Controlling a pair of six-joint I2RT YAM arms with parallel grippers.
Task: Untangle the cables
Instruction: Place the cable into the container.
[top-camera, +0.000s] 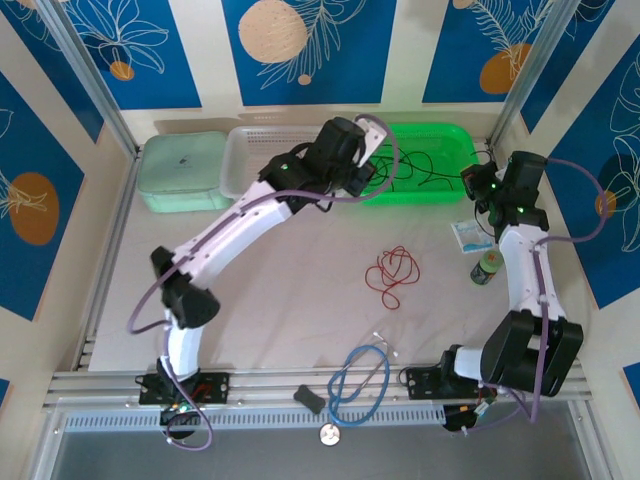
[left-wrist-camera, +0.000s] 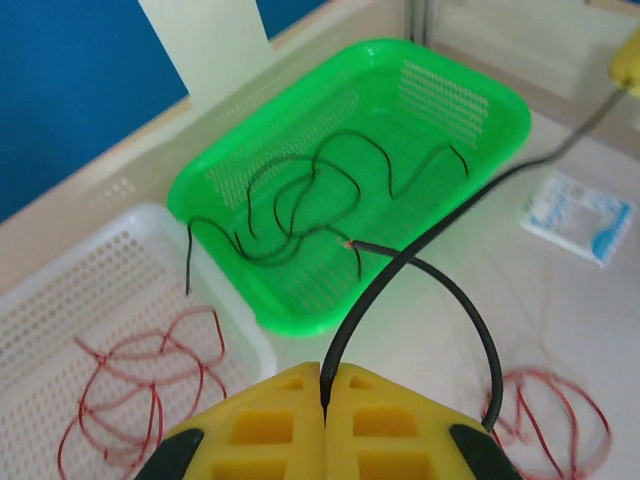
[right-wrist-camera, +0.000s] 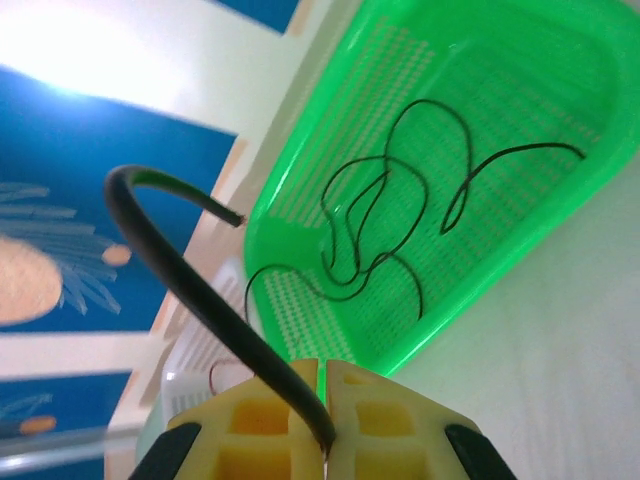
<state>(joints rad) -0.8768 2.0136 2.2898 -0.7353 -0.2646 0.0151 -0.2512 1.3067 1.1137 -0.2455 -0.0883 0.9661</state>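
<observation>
1. Cables (top-camera: 392, 272) of thin red wire lie coiled on the grey table (top-camera: 300, 290) right of centre in the top view. Black cables (top-camera: 420, 168) sprawl inside the green basket (top-camera: 445, 192) at upper right. The left gripper (top-camera: 352, 182) hangs by the basket's left end and the right gripper (top-camera: 470, 183) by its right end; from this height their fingers cannot be made out. A blue looped tube (top-camera: 360, 385) rests at the bottom centre.

2. Left wrist view: the left gripper (left-wrist-camera: 324, 380), at the bottom edge, has its yellow fingers pressed together, pinching a black cable (left-wrist-camera: 385, 275) that climbs toward the upper right corner. Black cables (left-wrist-camera: 300, 195) loop across the floor of the green basket (left-wrist-camera: 495, 100) at centre. Red cables (left-wrist-camera: 140, 385) lie in the white basket (left-wrist-camera: 60, 290) at lower left, and more lie on the table at lower right. A small white packet (left-wrist-camera: 580, 215) sits at right.

3. Right wrist view: the right gripper (right-wrist-camera: 322, 375), bottom centre, is likewise clamped tight on a black cable (right-wrist-camera: 200, 298), which arcs up to the left and ends in bare wire. Black cables (right-wrist-camera: 400, 215) lie tangled in the green basket (right-wrist-camera: 560, 60) at upper right.
</observation>
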